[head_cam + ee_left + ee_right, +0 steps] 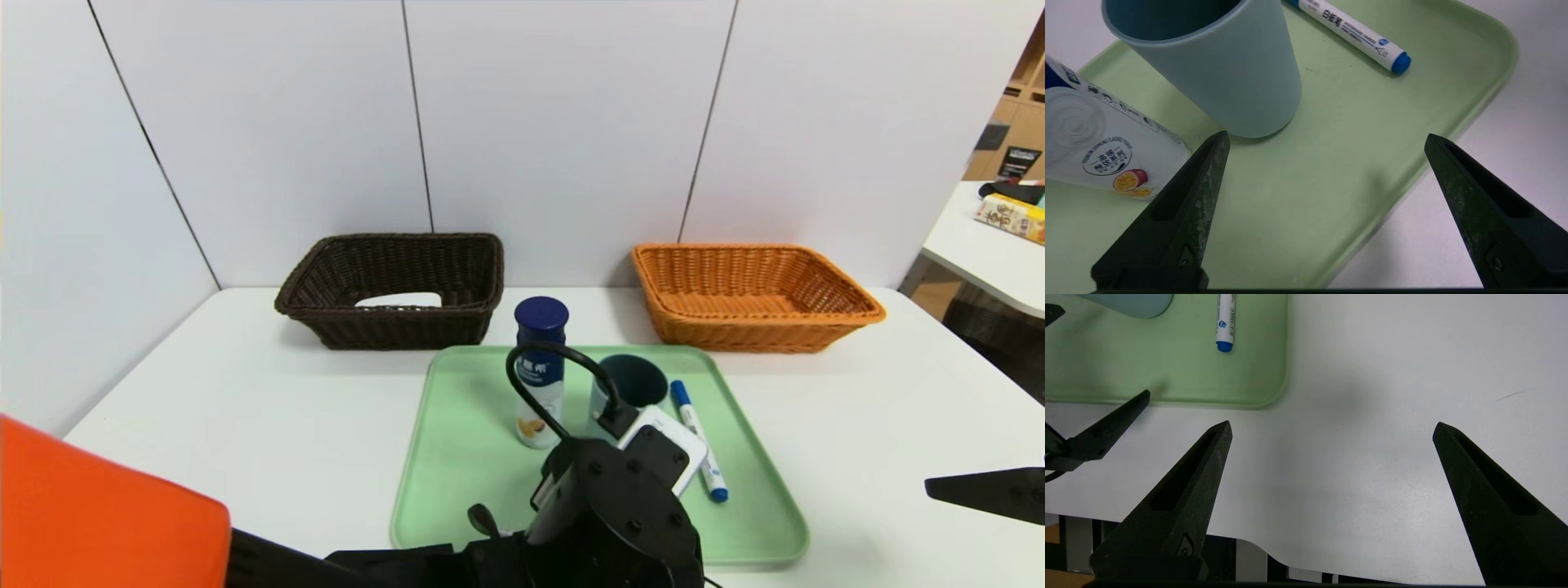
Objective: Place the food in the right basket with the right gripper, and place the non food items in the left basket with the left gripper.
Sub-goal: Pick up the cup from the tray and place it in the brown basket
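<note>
A pale green tray lies near the front edge of the white table. A second white table stands off its right side, carrying a yellow box.

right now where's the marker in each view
Head view: marker on the green tray, right of the cup.
Left wrist view: along the top edge, past the cup.
Right wrist view: top left, blue end toward the camera.
Shared landmark: the tray.
</note>
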Robot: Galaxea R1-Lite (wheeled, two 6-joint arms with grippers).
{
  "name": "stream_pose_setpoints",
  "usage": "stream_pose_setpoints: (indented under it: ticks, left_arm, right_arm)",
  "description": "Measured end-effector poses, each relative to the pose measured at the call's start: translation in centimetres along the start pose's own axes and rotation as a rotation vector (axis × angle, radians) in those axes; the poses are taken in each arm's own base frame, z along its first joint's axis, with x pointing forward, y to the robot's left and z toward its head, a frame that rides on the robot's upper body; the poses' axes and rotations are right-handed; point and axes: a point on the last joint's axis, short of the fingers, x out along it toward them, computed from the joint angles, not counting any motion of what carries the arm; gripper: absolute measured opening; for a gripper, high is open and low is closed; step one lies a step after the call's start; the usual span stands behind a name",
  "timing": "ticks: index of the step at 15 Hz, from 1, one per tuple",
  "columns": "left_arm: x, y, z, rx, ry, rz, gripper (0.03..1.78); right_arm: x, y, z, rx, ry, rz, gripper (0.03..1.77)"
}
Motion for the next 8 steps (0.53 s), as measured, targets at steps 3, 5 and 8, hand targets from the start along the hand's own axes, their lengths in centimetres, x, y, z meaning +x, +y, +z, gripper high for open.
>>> stream_pose_setpoints:
  ticks: [3, 5, 8]
  left_arm:
    - [0.7, -0.2, -0.2, 0.002, 0.007, 0.035, 1.69]
    - [1.0, -0.3, -0.4, -0.001, 0.003, 0.040, 1.69]
    - [1.3, -0.3, -0.1, -0.012, -0.033, 0.048, 1.69]
  right_arm:
    - [-0.1, 0.0, 0.0, 0.002, -0.002, -0.001, 1.70]
    - [-0.1, 0.0, 0.0, 0.002, -0.005, -0.001, 1.70]
    - [-0.2, 0.0, 0.0, 0.000, -0.008, 0.000, 1.70]
